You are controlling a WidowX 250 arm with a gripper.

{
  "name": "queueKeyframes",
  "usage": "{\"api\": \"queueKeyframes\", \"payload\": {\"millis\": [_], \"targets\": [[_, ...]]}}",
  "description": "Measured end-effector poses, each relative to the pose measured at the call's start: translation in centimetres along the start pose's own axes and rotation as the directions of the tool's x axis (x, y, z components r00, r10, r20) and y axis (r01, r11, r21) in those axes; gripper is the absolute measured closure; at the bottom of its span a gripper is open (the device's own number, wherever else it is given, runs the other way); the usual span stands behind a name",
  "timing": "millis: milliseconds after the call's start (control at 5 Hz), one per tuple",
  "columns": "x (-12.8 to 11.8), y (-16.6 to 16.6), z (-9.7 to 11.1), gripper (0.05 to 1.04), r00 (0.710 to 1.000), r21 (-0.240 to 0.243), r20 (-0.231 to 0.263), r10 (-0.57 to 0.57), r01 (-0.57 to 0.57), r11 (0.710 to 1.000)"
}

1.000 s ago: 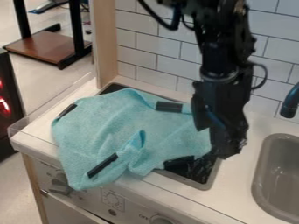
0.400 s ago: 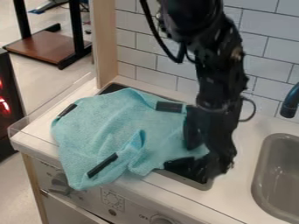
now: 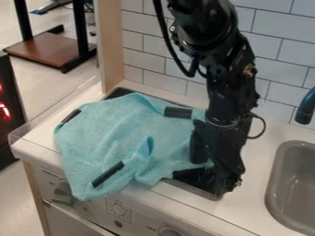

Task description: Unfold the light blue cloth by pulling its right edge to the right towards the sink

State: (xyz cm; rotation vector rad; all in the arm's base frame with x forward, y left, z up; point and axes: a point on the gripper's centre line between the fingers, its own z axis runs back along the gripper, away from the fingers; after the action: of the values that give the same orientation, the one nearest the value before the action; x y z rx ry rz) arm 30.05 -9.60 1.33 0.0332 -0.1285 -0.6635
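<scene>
Teal cloth rumpled over stovetop

Cloth (image 3: 113, 138): light teal, matte, bunched in soft folds, one raised fold near the front. Three black strips (image 3: 108, 174) on it, near its edges. Covers most of the dark stovetop (image 3: 192, 177); front corner drapes over the counter edge (image 3: 150, 192). Gripper (image 3: 214, 171) at cloth's right side; can't tell if clenched or released.

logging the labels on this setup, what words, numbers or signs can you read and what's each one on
"OFF": on the stove front, beside the right knob
Small marks by the left knob: too small to read
Square sign between the knobs: a round symbol, its details too small to make out
Cloth: no readable text
</scene>
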Motion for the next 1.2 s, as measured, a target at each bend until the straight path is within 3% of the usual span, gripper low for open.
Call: {"api": "queueKeyframes", "payload": {"millis": [200, 400, 600, 800, 1200], "targets": [[-0.06, 0.77, -0.15, 0.337, 1.0, 0.025, 0.005, 0.015, -0.015, 1.0], [-0.13, 1.1, -0.18, 0.648, 1.0, 0.043, 0.002, 0.02, -0.02, 0.999], [-0.19, 1.04, -0.19, 0.884, 1.0, 0.039, -0.002, 0.022, -0.022, 0.999], [-0.23, 0.91, -0.19, 1.009, 1.0, 0.031, -0.005, 0.016, -0.016, 0.999], [-0.59, 1.29, -0.13, 1.036, 1.0, 0.002, -0.007, 0.029, -0.029, 1.0]]}}
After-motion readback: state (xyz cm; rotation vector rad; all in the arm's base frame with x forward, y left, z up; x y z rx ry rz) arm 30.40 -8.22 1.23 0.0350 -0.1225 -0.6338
